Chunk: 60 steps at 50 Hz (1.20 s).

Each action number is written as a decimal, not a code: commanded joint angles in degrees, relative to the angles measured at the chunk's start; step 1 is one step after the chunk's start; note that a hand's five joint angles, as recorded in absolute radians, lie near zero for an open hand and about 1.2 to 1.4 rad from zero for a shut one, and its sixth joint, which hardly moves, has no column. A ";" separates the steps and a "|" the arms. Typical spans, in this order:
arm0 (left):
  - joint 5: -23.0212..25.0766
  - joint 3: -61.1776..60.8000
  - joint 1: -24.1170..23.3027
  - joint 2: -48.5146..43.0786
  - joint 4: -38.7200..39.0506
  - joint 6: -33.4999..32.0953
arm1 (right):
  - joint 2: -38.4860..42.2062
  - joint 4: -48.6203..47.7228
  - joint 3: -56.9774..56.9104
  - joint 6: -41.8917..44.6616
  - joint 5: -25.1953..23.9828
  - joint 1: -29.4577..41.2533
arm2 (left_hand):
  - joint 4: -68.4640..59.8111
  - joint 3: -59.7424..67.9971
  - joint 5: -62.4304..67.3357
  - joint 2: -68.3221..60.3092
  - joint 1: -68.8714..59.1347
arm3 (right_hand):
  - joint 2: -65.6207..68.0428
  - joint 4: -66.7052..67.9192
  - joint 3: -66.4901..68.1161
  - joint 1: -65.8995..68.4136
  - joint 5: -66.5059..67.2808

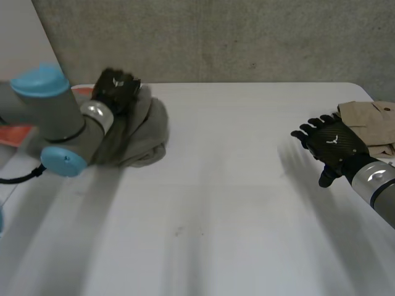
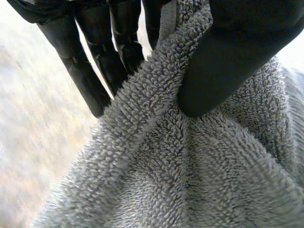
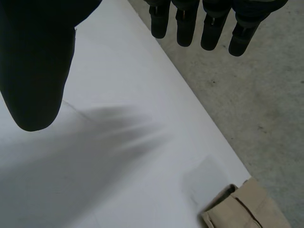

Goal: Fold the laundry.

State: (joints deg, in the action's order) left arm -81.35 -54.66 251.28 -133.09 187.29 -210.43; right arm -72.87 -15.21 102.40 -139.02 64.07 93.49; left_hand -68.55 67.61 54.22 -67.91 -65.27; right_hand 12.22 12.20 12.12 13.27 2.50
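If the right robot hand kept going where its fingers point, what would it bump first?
Probably nothing nearby: the right robot hand points across the white table toward the grey wall behind it.

Crumpled grey terry towel (image 1: 145,132) held up over far left of counter (image 1: 234,185), pinched in left robot hand (image 1: 114,89), tan folded garment (image 1: 373,120) at far right edge.

Lighting's soft and even, coming from above. The white table (image 1: 234,154) is bright, no harsh glare anywhere on it. Up close the grey towel (image 2: 156,180) has its loops well lit, darker only down in the folds.
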 commanded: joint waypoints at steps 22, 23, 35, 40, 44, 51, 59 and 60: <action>-0.30 -9.23 -23.47 9.34 -9.92 20.68 | -8.16 18.62 -13.62 -15.58 7.04 0.29 | 29.20 -28.26 -24.87 28.56 25.91 | -2.22 -2.20 -2.12 -3.27 -2.50; -0.47 -9.67 -23.64 9.34 -10.28 20.24 | -7.99 19.77 -14.41 -15.58 6.25 0.29 | 33.06 -32.12 -28.74 32.43 29.78 | -2.22 -2.20 -2.12 -3.27 -2.50; -5.73 -21.87 -21.98 21.19 -10.37 20.23 | -1.92 36.91 -22.77 -15.05 -0.35 -0.76 | 51.60 -50.66 -47.28 50.97 48.32 | -2.22 -2.20 -2.12 -3.27 -2.50; -10.49 -27.07 -19.43 22.79 -10.28 22.07 | 1.85 39.38 -23.65 -13.03 -0.70 -0.68 | 52.11 -51.17 -47.78 51.47 48.82 | -2.22 -2.20 -2.12 -3.27 -2.50; -11.37 -30.15 -18.90 22.35 -9.49 22.78 | 5.72 39.12 -24.61 -10.05 -0.35 -0.15 | 52.28 -51.34 -47.95 51.64 49.00 | -2.22 -2.20 -2.12 -3.27 -2.50; -10.59 -30.16 -19.34 15.86 -4.49 22.17 | 14.59 36.57 -30.50 -6.53 0.62 5.12 | 51.94 -51.00 -47.62 51.31 48.66 | -2.22 -2.20 -2.12 -3.27 -2.50; -6.63 -22.78 -19.43 6.19 -1.32 21.99 | 21.36 36.57 -36.92 0.32 1.32 6.00 | 45.91 -44.97 -41.59 45.28 42.63 | 13.81 13.84 13.91 12.76 13.53; -6.63 -21.64 -19.51 5.22 -1.40 21.99 | 21.72 36.57 -37.27 0.94 1.32 6.00 | 42.22 -41.28 -37.90 41.59 38.94 | 16.34 16.36 16.44 15.29 16.06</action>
State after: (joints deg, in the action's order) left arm -90.06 -82.33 231.93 -121.16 184.82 -188.31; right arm -54.50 21.34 68.70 -142.39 65.04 99.12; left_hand -16.84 16.91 6.45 -17.02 -18.52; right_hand 16.64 16.61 16.68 16.83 6.98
